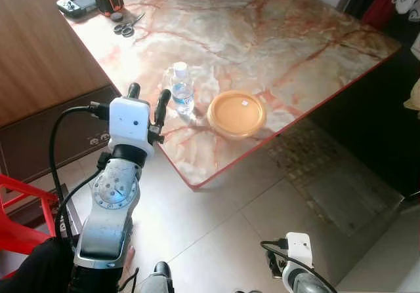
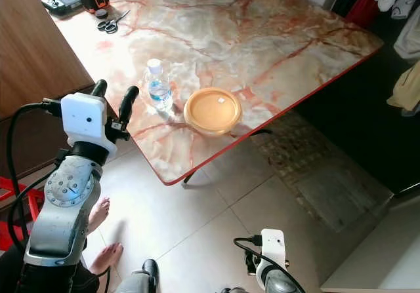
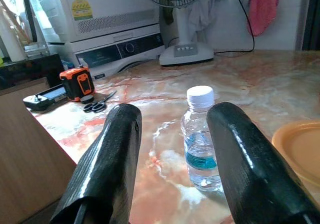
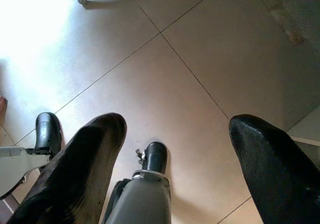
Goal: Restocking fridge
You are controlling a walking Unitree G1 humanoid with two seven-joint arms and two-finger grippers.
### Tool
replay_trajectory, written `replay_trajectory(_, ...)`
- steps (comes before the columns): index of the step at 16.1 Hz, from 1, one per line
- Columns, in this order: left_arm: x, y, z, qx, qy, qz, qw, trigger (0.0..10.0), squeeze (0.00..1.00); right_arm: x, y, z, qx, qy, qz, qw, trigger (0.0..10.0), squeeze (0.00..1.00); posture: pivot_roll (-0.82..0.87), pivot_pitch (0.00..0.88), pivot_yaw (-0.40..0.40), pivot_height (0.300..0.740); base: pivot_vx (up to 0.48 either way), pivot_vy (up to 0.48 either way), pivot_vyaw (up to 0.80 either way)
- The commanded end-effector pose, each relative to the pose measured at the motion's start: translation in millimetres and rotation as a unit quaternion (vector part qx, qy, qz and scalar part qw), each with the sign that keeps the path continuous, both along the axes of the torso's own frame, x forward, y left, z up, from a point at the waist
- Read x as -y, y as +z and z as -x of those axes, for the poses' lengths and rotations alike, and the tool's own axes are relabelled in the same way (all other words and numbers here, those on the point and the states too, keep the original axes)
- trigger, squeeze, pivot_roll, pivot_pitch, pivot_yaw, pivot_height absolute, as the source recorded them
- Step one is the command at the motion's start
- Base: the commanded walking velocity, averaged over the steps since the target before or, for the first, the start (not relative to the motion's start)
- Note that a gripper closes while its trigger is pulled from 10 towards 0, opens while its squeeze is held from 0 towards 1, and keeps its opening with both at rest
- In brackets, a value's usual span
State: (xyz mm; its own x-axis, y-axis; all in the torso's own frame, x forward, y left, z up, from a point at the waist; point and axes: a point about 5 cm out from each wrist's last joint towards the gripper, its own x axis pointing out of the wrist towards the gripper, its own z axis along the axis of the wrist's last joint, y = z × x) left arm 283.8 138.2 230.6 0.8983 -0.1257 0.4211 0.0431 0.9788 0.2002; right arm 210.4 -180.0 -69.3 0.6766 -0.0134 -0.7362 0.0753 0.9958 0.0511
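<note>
- The left gripper (image 1: 148, 98) is raised at the near corner of the marble table (image 1: 275, 37), its two long black fingers spread apart and empty, pointing at the water bottle (image 1: 182, 88).
- The bottle stands upright near the table's edge: clear plastic, white cap, blue label, just beside a round, shallow orange plate (image 1: 236, 113).
- The right gripper (image 4: 175, 169) hangs low over the glossy tiled floor (image 4: 190, 48), fingers wide apart, gripping nothing.
- Scissors (image 1: 127, 27) lie at the far corner.
</note>
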Motion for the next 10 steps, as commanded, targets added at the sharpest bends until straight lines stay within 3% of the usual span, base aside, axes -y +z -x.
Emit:
replay_trajectory(1, -2.4, 12.1, 4.0, 0.027, 0.006, 0.003, 1.000, 10.0, 0.00, 1.6, -4.3, 7.6, -0.014, -0.005, -0.003, 1.000, 10.0, 0.00, 0.07, 0.187, -0.084, 0.740, 0.000, 0.000, 0.00)
replay_trajectory(10, 0.5, 24.2, 1.6, 0.049, -0.001, 0.006, 0.999, 10.0, 0.00, 1.3, -5.2, 9.9, -0.012, -0.001, -0.009, 1.000, 10.0, 0.00, 0.07, 0.170, -0.083, 0.740, 0.000, 0.000, 0.00)
